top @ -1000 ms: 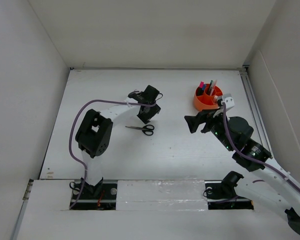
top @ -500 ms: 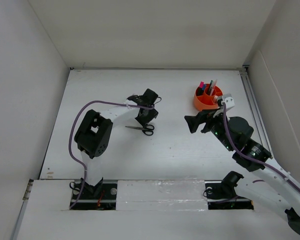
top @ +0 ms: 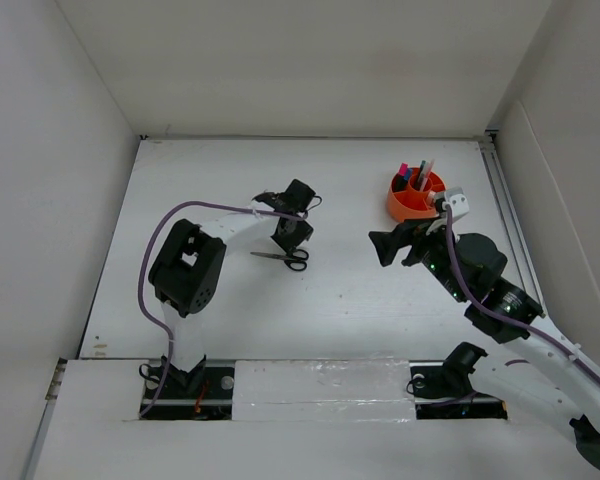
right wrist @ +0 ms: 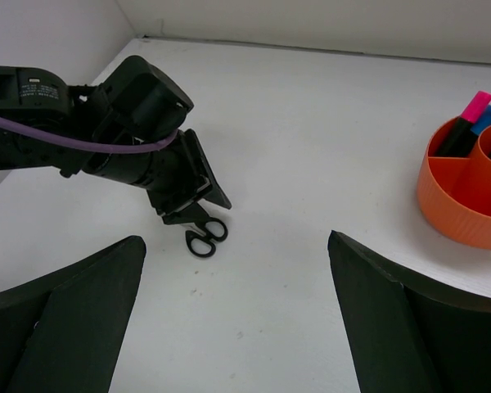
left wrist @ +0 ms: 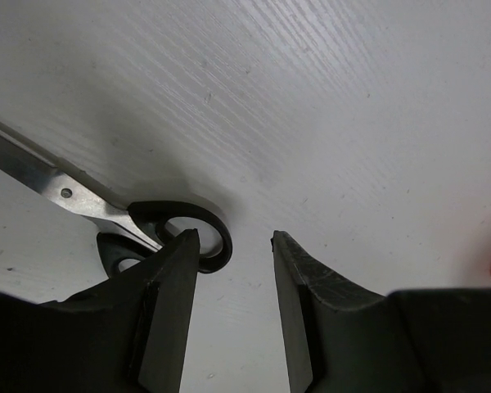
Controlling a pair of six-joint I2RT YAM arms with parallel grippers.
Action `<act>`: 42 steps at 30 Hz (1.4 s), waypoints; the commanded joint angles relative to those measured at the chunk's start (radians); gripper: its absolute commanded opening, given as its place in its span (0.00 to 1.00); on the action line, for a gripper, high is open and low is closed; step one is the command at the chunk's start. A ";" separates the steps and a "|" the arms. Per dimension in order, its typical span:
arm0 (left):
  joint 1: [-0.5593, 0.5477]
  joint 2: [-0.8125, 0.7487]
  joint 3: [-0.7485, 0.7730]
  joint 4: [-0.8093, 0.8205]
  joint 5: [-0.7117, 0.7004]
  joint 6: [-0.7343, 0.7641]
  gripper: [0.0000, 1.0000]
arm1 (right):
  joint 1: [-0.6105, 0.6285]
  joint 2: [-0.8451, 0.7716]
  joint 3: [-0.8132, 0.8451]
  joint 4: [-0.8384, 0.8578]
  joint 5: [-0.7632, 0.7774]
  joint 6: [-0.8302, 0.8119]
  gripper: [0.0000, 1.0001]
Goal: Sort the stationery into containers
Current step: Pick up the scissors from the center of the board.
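Left gripper down at the scissors; right gripper idle near the orange pot.
Top view: I see the black-handled scissors lying flat mid-table, just left of centre, with my left gripper right over their handles. The pot sits far right with pens in it. Left wrist: jaws narrow but apart, nothing between them. One finger overlaps a handle ring, and I cannot tell if it touches. Right wrist: jaws spread wide, empty. A pink-capped marker stands in the pot.

I see a white table with plain white walls on three sides; a shiny strip covers its near edge.
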 commanded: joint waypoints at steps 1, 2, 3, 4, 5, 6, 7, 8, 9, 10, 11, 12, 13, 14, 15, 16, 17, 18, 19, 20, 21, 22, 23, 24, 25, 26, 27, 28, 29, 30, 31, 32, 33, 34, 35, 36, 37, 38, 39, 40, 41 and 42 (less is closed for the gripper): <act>0.005 -0.038 -0.023 -0.021 -0.016 -0.020 0.37 | 0.010 -0.015 -0.005 0.042 0.010 0.006 0.99; 0.005 -0.038 -0.033 -0.021 -0.016 -0.020 0.37 | 0.010 -0.015 -0.005 0.042 0.010 0.006 0.99; 0.005 -0.038 -0.033 -0.011 -0.016 -0.020 0.37 | 0.010 -0.015 -0.014 0.042 0.010 0.006 0.99; 0.005 -0.038 -0.045 -0.010 -0.005 -0.020 0.37 | 0.010 -0.024 -0.014 0.042 0.010 0.006 0.99; 0.005 -0.029 -0.046 -0.010 -0.005 -0.020 0.37 | 0.010 -0.024 -0.014 0.042 0.010 0.006 0.99; 0.005 -0.029 -0.046 -0.001 -0.005 -0.020 0.37 | 0.010 -0.024 -0.014 0.042 0.010 0.006 0.99; 0.005 -0.029 -0.056 -0.001 -0.005 -0.020 0.37 | 0.010 -0.024 -0.014 0.042 0.010 0.006 0.99; 0.005 -0.029 -0.056 -0.001 0.005 -0.020 0.37 | 0.010 -0.024 -0.014 0.042 0.010 0.006 0.99; 0.005 -0.020 -0.056 0.008 0.006 -0.020 0.33 | 0.010 -0.024 -0.014 0.042 0.010 0.006 0.99; 0.005 -0.020 -0.067 0.008 0.006 -0.020 0.30 | 0.010 -0.024 -0.014 0.042 0.010 0.006 0.99; 0.005 -0.020 -0.067 0.008 0.006 -0.020 0.28 | 0.010 -0.024 -0.014 0.042 0.010 0.006 0.99; 0.005 -0.009 -0.067 0.008 0.015 -0.020 0.28 | 0.010 -0.024 -0.014 0.042 0.010 0.006 0.99; 0.005 -0.009 -0.067 0.017 0.015 -0.020 0.25 | 0.010 -0.024 -0.014 0.042 0.010 0.006 0.99; 0.005 0.003 -0.067 0.017 0.015 -0.020 0.25 | 0.010 -0.024 -0.014 0.042 0.010 0.006 0.99; 0.005 0.003 -0.067 0.017 0.027 -0.020 0.25 | 0.010 -0.024 -0.014 0.042 0.010 0.006 0.99; 0.005 0.012 -0.078 0.017 0.027 -0.020 0.23 | 0.010 -0.024 -0.014 0.042 0.010 0.006 0.99; 0.005 0.012 -0.078 0.026 0.027 -0.020 0.22 | 0.010 -0.024 -0.014 0.042 0.001 0.006 0.99; 0.005 0.012 -0.078 0.026 0.027 -0.020 0.22 | 0.010 -0.024 -0.014 0.042 0.001 0.006 0.98; 0.005 0.012 -0.087 0.026 0.027 -0.020 0.21 | 0.010 -0.024 -0.014 0.042 0.001 0.006 0.98; 0.005 0.012 -0.087 0.026 0.027 -0.020 0.21 | 0.010 -0.024 -0.014 0.042 0.001 0.006 0.98; 0.005 0.021 -0.087 0.026 0.038 -0.011 0.18 | 0.010 -0.024 -0.014 0.042 0.001 0.006 0.98; 0.005 0.021 -0.087 0.017 0.038 0.000 0.16 | 0.010 -0.024 -0.014 0.042 -0.008 0.006 0.98; 0.005 0.034 -0.087 0.007 0.050 0.000 0.16 | 0.010 -0.033 -0.014 0.042 -0.008 0.006 0.98; 0.005 0.049 -0.087 0.006 0.050 0.000 0.14 | 0.010 -0.033 -0.014 0.042 -0.008 0.006 0.98; 0.005 0.049 -0.087 -0.012 0.050 0.009 0.13 | 0.010 -0.033 -0.014 0.042 -0.008 0.006 0.98; 0.005 0.063 -0.087 -0.023 0.050 0.018 0.11 | 0.010 -0.033 -0.014 0.042 -0.008 -0.003 0.98; 0.005 0.073 -0.075 -0.033 0.050 0.018 0.10 | 0.010 -0.046 -0.014 0.042 -0.008 -0.003 0.98; 0.005 0.074 -0.075 -0.044 0.050 0.018 0.10 | 0.010 -0.046 -0.014 0.033 -0.008 -0.003 0.98; 0.005 0.074 -0.075 -0.044 0.050 0.027 0.10 | 0.010 -0.055 -0.014 0.032 -0.008 -0.003 0.98; 0.005 0.084 -0.075 -0.055 0.050 0.036 0.10 | 0.010 -0.064 -0.014 0.032 -0.008 -0.003 0.98; 0.005 0.084 -0.075 -0.055 0.041 0.037 0.08 | 0.010 -0.064 -0.014 0.032 -0.018 -0.003 0.98; 0.005 0.093 -0.075 -0.055 0.041 0.052 0.08 | 0.010 -0.064 -0.014 0.032 -0.018 -0.003 0.98; 0.005 0.103 -0.075 -0.055 0.041 0.052 0.06 | 0.010 -0.064 -0.014 0.032 -0.018 -0.003 0.98; 0.005 0.103 -0.084 -0.067 0.041 0.064 0.00 | 0.010 -0.064 -0.014 0.032 -0.018 -0.003 0.98; 0.005 0.113 -0.084 -0.067 0.041 0.073 0.00 | 0.010 -0.064 -0.014 0.032 -0.018 -0.003 0.98; 0.005 0.113 -0.093 -0.067 0.041 0.073 0.00 | 0.010 -0.064 -0.014 0.032 -0.018 -0.003 0.98; 0.005 0.113 -0.110 -0.067 0.041 0.073 0.00 | 0.010 -0.064 -0.014 0.032 -0.018 -0.003 0.98; 0.005 0.113 -0.121 -0.049 0.041 0.086 0.00 | 0.010 -0.064 -0.014 0.032 -0.018 -0.003 0.98; 0.005 0.113 -0.130 -0.040 0.053 0.086 0.00 | 0.010 -0.064 -0.014 0.032 -0.018 -0.003 0.98; 0.005 0.113 -0.141 -0.024 0.053 0.098 0.00 | 0.010 -0.064 -0.014 0.032 -0.027 -0.003 0.98; 0.005 0.113 -0.162 0.014 0.074 0.107 0.00 | 0.010 -0.064 -0.014 0.042 -0.027 -0.003 0.98; 0.005 0.113 -0.162 0.035 0.085 0.116 0.00 | 0.010 -0.064 -0.023 0.042 -0.027 -0.003 0.98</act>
